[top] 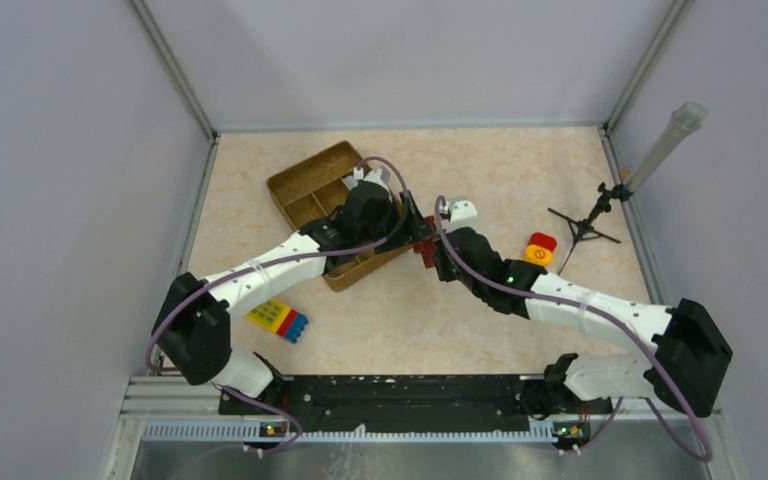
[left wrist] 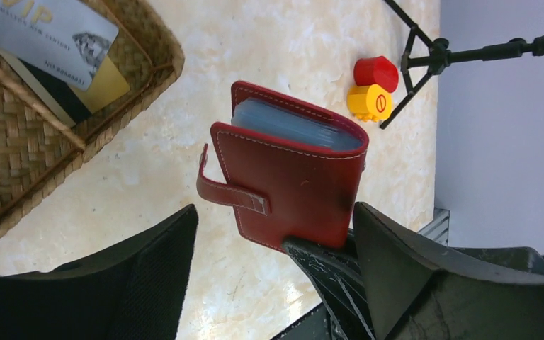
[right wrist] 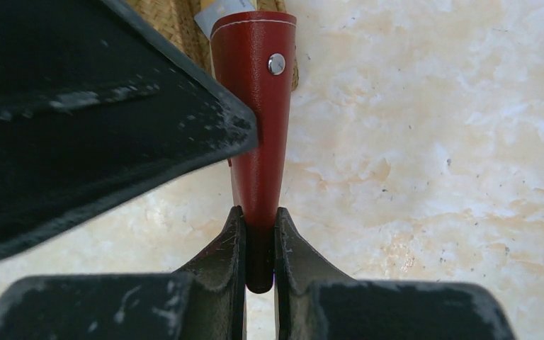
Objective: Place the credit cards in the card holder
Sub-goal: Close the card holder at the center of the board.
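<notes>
The red leather card holder (left wrist: 290, 177) stands on edge above the table, strap (left wrist: 230, 191) unfastened, clear sleeves showing at its top. My right gripper (right wrist: 260, 234) is shut on its lower edge; it shows in the top view (top: 435, 248). My left gripper (left wrist: 275, 209) is open, its fingers (left wrist: 149, 269) either side of the holder's near end, one close beside it. The credit cards lie in the woven tray (left wrist: 14, 149): a grey-silver one (left wrist: 42, 32) and a tan-yellow one (left wrist: 106, 85) with a dark stripe (left wrist: 57, 95).
The woven tray (top: 310, 190) lies at the back left of centre, under the left arm. A yellow-red-blue toy block (top: 278, 320) lies front left. Red and yellow pieces (top: 540, 248) and a black tripod stand (top: 590, 225) with a grey tube (top: 665, 145) are at the right.
</notes>
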`<state>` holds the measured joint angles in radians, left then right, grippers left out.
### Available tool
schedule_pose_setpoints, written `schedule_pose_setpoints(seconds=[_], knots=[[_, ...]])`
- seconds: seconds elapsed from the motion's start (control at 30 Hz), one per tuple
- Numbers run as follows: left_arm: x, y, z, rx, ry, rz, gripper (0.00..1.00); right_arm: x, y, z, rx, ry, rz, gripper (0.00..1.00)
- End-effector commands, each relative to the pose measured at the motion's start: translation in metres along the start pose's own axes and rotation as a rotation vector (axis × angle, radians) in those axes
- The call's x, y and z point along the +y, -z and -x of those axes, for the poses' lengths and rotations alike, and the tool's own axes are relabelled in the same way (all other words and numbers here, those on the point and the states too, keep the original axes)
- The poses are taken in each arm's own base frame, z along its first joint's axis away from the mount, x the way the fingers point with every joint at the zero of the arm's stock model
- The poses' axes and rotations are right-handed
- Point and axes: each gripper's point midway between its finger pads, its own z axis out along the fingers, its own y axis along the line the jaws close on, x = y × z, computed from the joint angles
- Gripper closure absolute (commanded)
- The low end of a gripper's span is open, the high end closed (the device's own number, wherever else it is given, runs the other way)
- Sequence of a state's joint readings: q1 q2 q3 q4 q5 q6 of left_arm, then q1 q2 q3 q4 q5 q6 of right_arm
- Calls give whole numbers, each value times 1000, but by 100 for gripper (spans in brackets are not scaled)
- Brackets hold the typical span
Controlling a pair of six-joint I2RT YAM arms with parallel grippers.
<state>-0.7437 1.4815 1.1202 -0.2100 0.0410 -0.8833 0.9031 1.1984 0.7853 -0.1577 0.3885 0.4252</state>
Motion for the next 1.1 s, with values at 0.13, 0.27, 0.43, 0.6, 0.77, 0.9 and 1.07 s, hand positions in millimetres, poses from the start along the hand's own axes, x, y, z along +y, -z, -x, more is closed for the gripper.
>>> schedule_pose_setpoints(seconds=[0.13,0.27,0.43,0.6,0.77,0.9,1.07], knots=[[-15,8,7,-57,81,-113,15,15,-3,24,-76,81,-128,100],[-16,9,8,-66,98,-132,14,25,-8,18,-61,107,-127,100],[-9,7,8,-67,106,-111,13,39,-6,16,-74,153,-130,100],[-6,2,7,-68,139,-123,20,45,-7,10,-71,189,-142,100],[3,5,11,-96,191,-122,23,47,-5,2,-75,156,-119,100],[12,4,9,-94,197,-105,26,51,-3,3,-87,146,-77,100],[6,-5,-3,-22,202,-139,44,61,-5,2,-82,212,-53,100]])
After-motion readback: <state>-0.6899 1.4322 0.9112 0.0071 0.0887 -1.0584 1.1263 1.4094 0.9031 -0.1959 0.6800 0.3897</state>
